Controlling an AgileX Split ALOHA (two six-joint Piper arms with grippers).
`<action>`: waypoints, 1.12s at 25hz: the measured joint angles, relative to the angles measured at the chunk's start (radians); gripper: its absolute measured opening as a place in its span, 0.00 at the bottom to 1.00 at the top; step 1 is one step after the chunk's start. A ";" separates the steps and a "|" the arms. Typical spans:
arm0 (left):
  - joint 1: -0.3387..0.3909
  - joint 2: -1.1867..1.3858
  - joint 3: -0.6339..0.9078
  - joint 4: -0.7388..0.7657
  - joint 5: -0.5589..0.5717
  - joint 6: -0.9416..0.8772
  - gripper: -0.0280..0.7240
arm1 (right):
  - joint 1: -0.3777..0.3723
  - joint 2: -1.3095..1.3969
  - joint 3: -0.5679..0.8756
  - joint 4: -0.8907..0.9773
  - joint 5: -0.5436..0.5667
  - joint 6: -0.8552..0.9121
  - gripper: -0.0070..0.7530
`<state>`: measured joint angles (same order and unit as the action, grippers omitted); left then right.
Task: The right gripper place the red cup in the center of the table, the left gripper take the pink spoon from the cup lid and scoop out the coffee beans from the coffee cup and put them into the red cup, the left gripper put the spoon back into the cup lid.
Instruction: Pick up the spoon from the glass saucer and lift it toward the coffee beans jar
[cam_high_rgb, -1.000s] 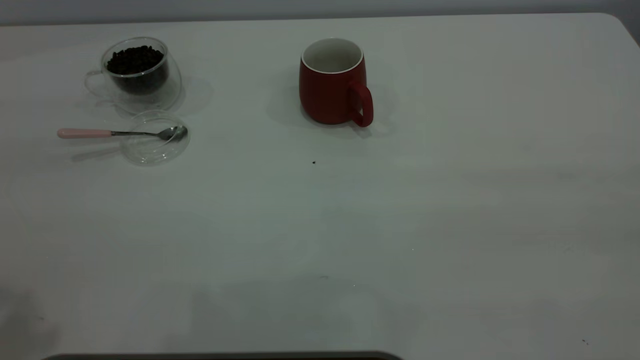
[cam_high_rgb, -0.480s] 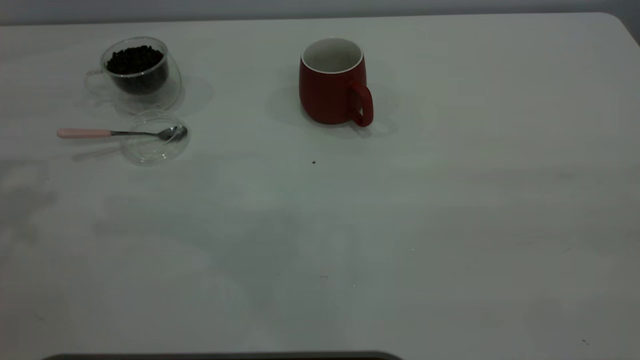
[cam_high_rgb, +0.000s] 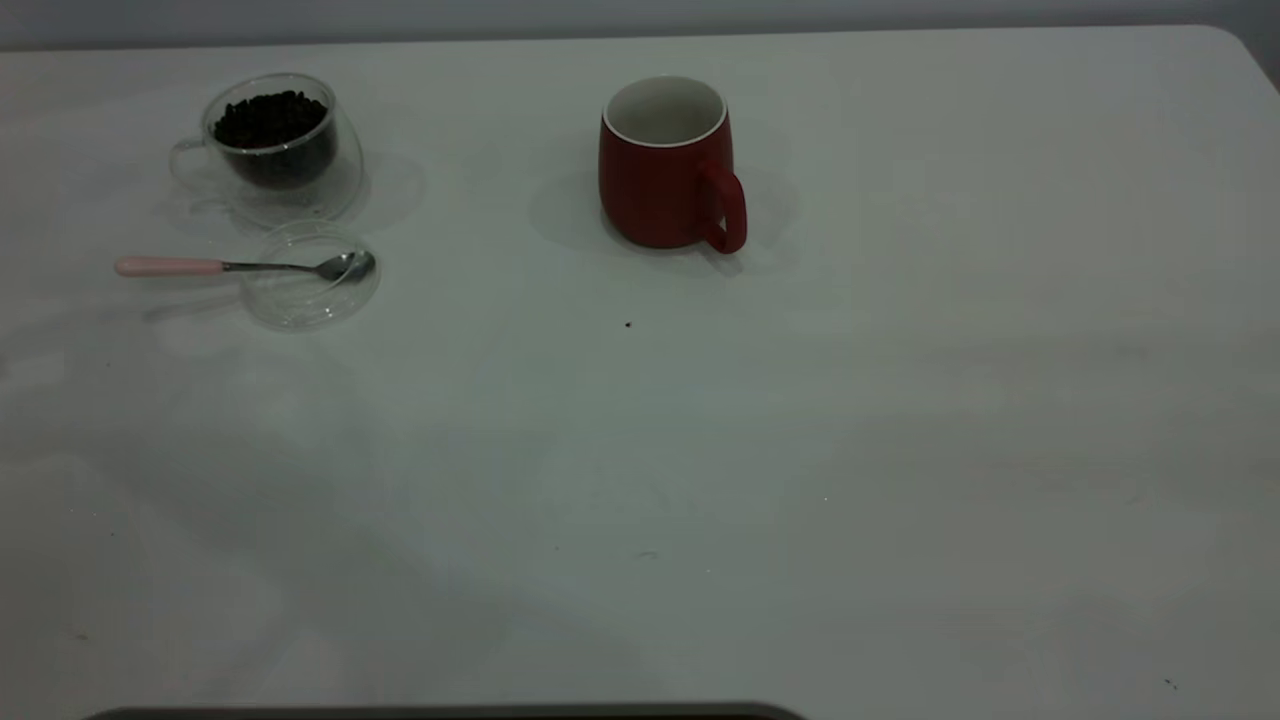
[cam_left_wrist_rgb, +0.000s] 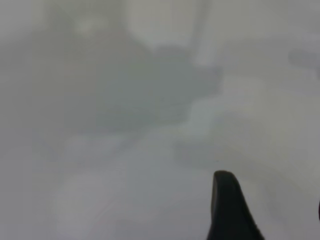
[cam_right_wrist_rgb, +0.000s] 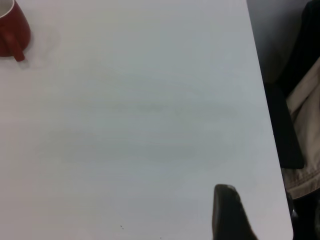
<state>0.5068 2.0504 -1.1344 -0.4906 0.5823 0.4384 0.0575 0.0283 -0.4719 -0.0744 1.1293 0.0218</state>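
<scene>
The red cup (cam_high_rgb: 665, 180) stands upright and empty at the far middle of the table (cam_high_rgb: 900, 420), handle toward the near right; it also shows in the right wrist view (cam_right_wrist_rgb: 12, 31). The coffee cup (cam_high_rgb: 280, 165) holds the coffee beans (cam_high_rgb: 268, 115) at the far left. Just in front of it lies the cup lid (cam_high_rgb: 305, 295), with the pink spoon (cam_high_rgb: 230, 266) resting across it, bowl in the lid, pink handle pointing left. Neither gripper shows in the exterior view. My left gripper (cam_left_wrist_rgb: 272, 200) is open over bare table. My right gripper (cam_right_wrist_rgb: 272, 200) is open near the table's right edge.
A tiny dark speck (cam_high_rgb: 628, 324) lies in front of the red cup. A dark strip (cam_high_rgb: 440, 712) runs along the near edge. Beyond the table's right edge is dark floor and beige fabric (cam_right_wrist_rgb: 305, 150).
The cups, lid and spoon have not moved. Soft shadows have shifted across the near left part of the table.
</scene>
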 joint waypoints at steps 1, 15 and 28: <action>0.014 0.039 -0.017 -0.074 0.027 0.084 0.68 | 0.000 0.000 0.000 0.000 0.000 0.000 0.59; 0.054 0.309 -0.137 -0.654 0.184 0.824 0.68 | 0.000 0.000 0.000 0.000 0.000 -0.002 0.59; 0.035 0.353 -0.139 -0.766 0.211 0.819 0.84 | 0.000 0.000 0.000 0.000 0.000 -0.003 0.59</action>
<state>0.5420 2.4033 -1.2737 -1.2569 0.7934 1.2574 0.0575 0.0283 -0.4719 -0.0744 1.1293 0.0191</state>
